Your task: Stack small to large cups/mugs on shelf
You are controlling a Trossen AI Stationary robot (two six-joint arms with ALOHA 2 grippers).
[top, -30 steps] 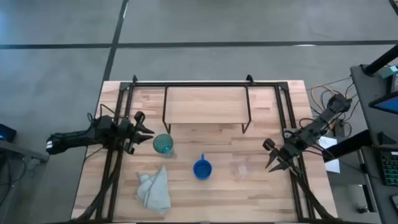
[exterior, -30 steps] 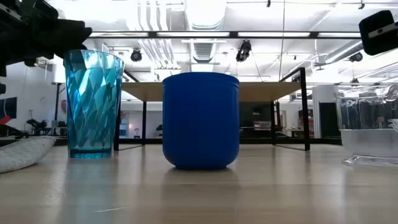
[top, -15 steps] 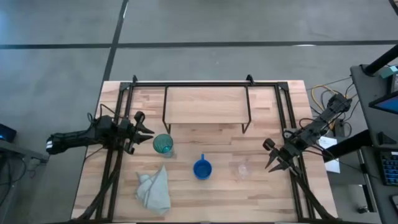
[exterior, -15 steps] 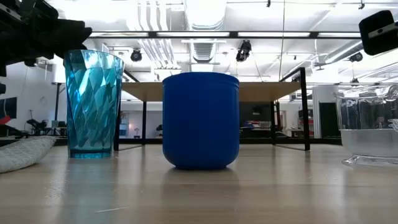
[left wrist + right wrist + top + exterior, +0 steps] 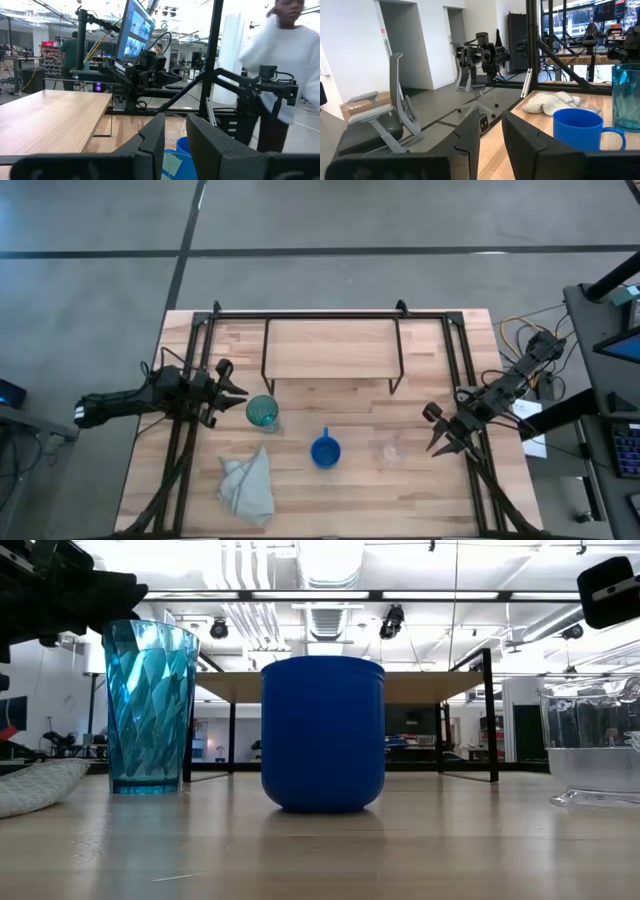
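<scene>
**Entry: Both grippers parted, all three vessels off the shelf**

- Left gripper (image 5: 232, 391): fingers parted with nothing between them, raised just beside the teal tumbler (image 5: 262, 412), on its left-edge side. Through the left wrist view its dark fingers (image 5: 151, 139) framed the tumbler rim, with the blue mug and the glass cup lined up beyond.
- Right gripper (image 5: 441, 434): fingers splayed and empty, at the table's right rail, near the small clear glass cup (image 5: 388, 450) but not touching it.
- Teal tumbler: upright on the wood table (image 5: 330, 500), forward and left of the shelf.
- Blue mug (image 5: 324, 451): upright, mid-table, handle turned toward the shelf, between the tumbler and the glass cup.
- Glass cup: upright, faint in the high view; clearer at the right edge of the low view (image 5: 598, 750).
- Shelf (image 5: 333, 346): low black wire rack with a light wood top, at the back centre, bare.
- Cloth (image 5: 247, 486): crumpled near the front left, just in front of the tumbler.

Handling note (judgement): no vessel placed yet, so the task stood at its start. The left gripper looked best placed to take the tumbler; a grasp low on the wall, jaws square to it, would guard against tipping so tall a piece. Lift clear of the shelf's front bar before moving in, and leave room for two more alongside.
</scene>
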